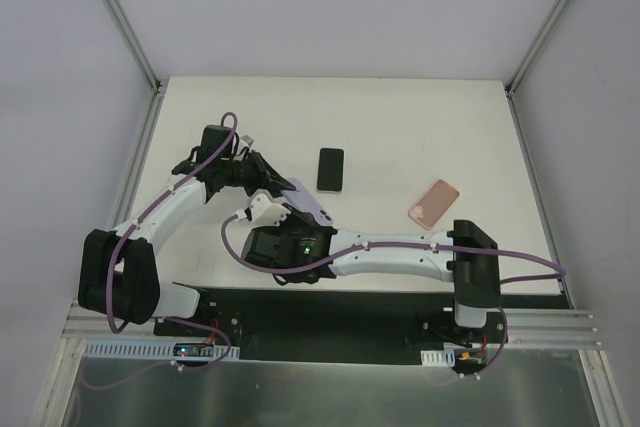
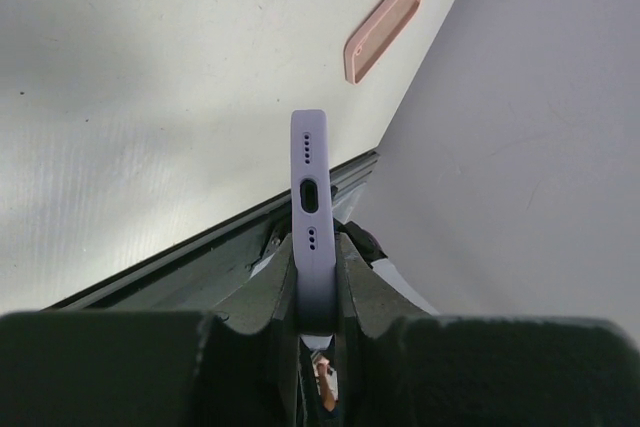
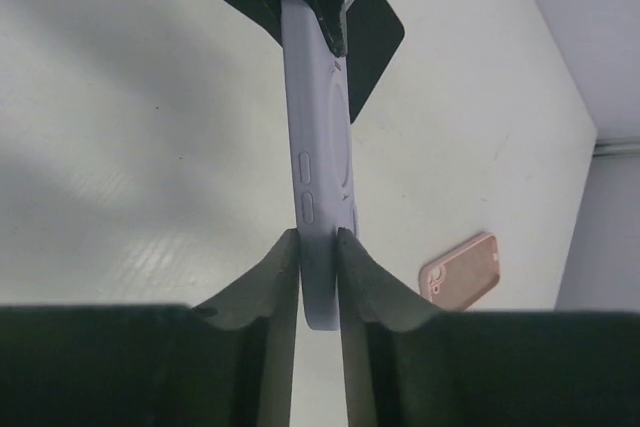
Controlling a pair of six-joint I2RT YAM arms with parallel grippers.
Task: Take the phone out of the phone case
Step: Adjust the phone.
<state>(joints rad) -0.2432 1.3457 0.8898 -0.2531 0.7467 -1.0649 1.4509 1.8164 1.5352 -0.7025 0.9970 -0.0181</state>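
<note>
A lilac phone case (image 1: 305, 201) is held on edge above the table between both grippers. My left gripper (image 1: 275, 179) is shut on its far end; the left wrist view shows the case's port edge (image 2: 310, 177) sticking out past the jaws (image 2: 318, 287). My right gripper (image 1: 300, 219) is shut on its near end; the right wrist view shows the case's button side (image 3: 320, 147) rising from the jaws (image 3: 318, 247). I cannot tell whether a phone is inside. A black phone (image 1: 331, 169) lies flat on the table beyond; it also shows in the right wrist view (image 3: 372, 37).
A pink phone case (image 1: 434, 203) lies flat at the right of the white table (image 1: 420, 127); it also shows in the left wrist view (image 2: 385, 22) and the right wrist view (image 3: 460, 272). Grey walls enclose the table on three sides.
</note>
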